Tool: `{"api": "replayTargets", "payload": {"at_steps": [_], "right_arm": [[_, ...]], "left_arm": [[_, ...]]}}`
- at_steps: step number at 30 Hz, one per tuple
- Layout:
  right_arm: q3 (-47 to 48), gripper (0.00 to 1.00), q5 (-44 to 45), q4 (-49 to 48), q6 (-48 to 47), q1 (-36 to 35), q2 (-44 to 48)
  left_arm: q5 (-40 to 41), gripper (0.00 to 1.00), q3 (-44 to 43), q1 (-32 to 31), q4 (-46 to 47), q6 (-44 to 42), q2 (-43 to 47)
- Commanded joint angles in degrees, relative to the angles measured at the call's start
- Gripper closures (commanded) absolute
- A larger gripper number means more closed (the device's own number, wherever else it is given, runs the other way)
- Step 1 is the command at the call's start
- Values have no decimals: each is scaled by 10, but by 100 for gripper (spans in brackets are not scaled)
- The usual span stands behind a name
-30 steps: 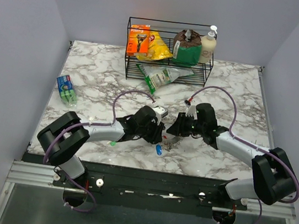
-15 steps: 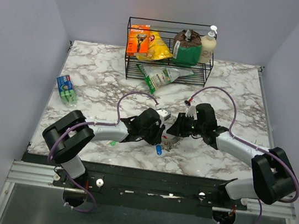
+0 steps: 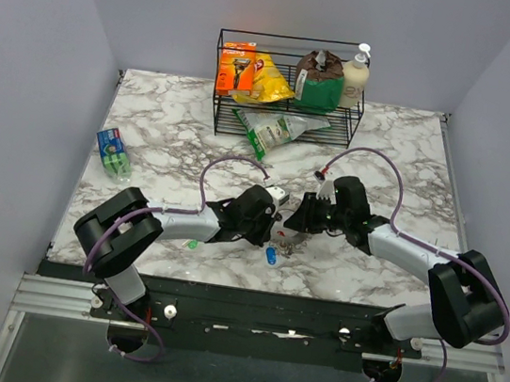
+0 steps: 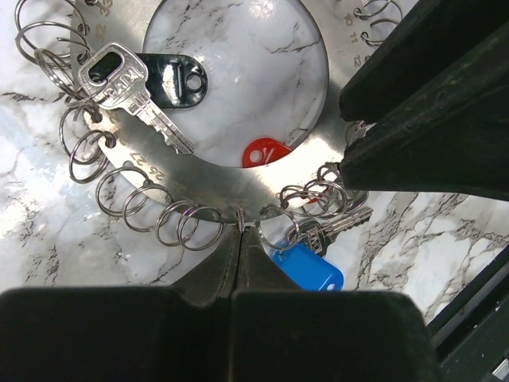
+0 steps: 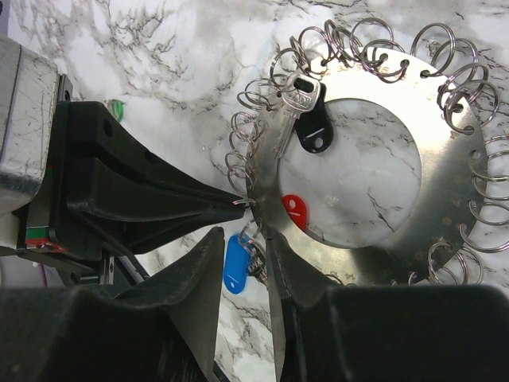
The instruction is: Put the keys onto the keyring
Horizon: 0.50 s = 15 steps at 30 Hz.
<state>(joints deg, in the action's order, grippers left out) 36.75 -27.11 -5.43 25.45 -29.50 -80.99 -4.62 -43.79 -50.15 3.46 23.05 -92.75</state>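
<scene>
Top external: marble desk (image 3: 385, 143), and the action is all near the front edge, centre.
Left arm (image 3: 174, 225): reaches in from the left, forearm low and almost flat over the desk.
Right arm (image 3: 403, 252): comes in from the right, wrist tipped down, nose to nose with the other.
Keyring (image 5: 445, 215): a flat silver ring plate lying on the desk between the two hands, fringed with split rings (image 4: 171, 224).
Left hand (image 4: 240, 239): pinched tight, tips together on a split ring at the keyring's rim.
Right hand (image 5: 242, 232): fingers a narrow gap apart, tips at the rim, nothing clearly clamped.
Keys: silver key (image 4: 131, 87) hangs from the rim across the hole beside a black tag (image 4: 171, 79); blue-headed key (image 4: 306, 267) sits just outside the rim.
</scene>
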Motion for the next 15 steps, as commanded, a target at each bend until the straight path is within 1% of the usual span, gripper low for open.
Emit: {"api": "replayTargets", "payload": {"at_steps": [1,7,8,14,15], "right_arm": [[-9,64,-5,-15,-5,6,1],[-7,63,-12,-15,-15,6,14],[-6,62,-14,-14,-17,6,18],[-11,51,-20,-15,-32,6,42],[-12,47,-21,-15,-34,5,51]], "left_arm": [[30,100,-17,-4,-18,-10,11],[30,100,-29,-4,-34,-30,42],[30,100,-31,-4,-52,-34,46],[35,100,-38,-4,-75,-58,91],[32,100,-38,-5,-77,-60,105]]}}
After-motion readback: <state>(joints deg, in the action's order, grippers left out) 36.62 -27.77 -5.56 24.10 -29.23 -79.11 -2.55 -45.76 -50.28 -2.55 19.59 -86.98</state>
